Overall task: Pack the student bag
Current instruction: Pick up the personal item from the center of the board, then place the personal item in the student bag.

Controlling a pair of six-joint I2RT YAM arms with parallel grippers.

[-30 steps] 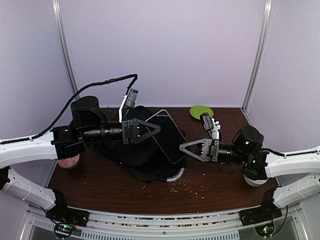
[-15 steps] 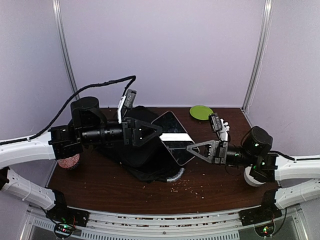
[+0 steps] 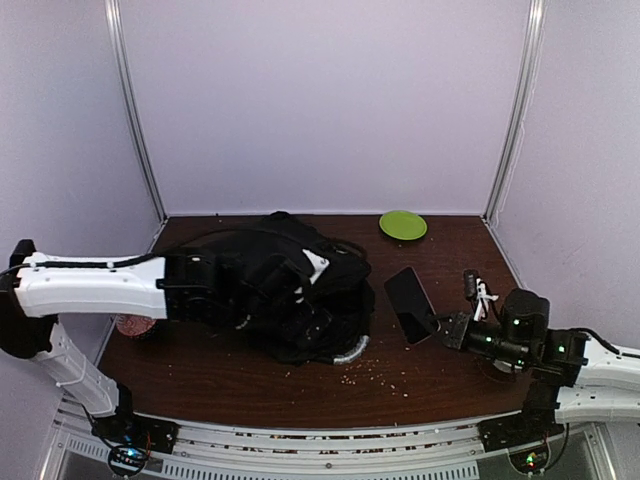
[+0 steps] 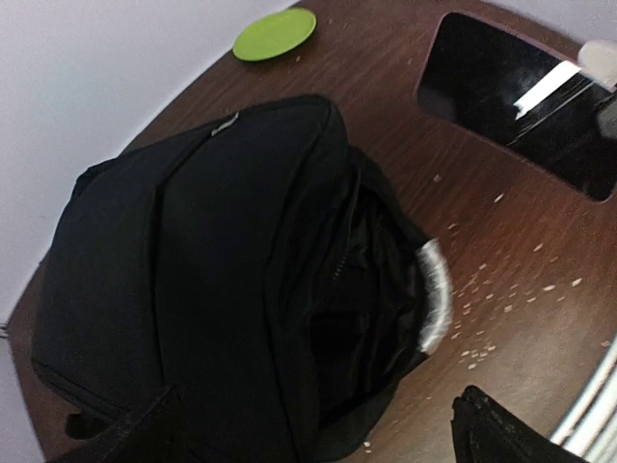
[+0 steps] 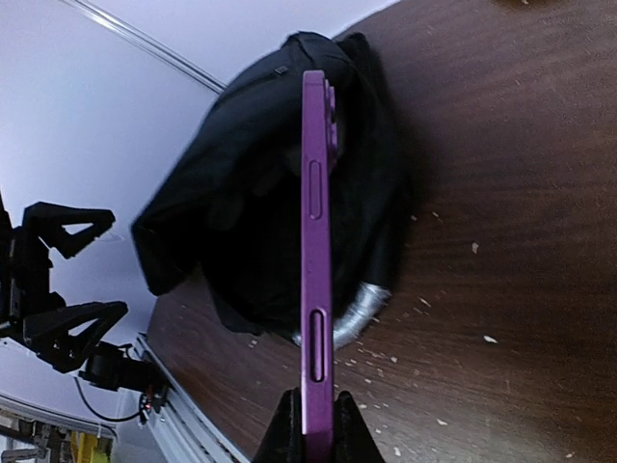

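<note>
As the soft black fabric backpack [image 4: 222,260] below the wide-open, empty left gripper [image 4: 308,439] looks floppy, pinch its silvery rim [image 4: 436,299]; the right gripper [image 5: 307,424] clamps a slim purple device [image 5: 316,251].

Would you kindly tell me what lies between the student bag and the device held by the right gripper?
Only bare tabletop with scattered pale crumbs separates the student bag from the device, as the left wrist view shows best.

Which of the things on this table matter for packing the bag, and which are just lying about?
For the job:
- student bag, mouth open
- purple-edged tablet, clamped in the right tool, probably next to go in

Lying about:
- green plate
- pink object at the table's left edge
- scattered crumbs
</note>
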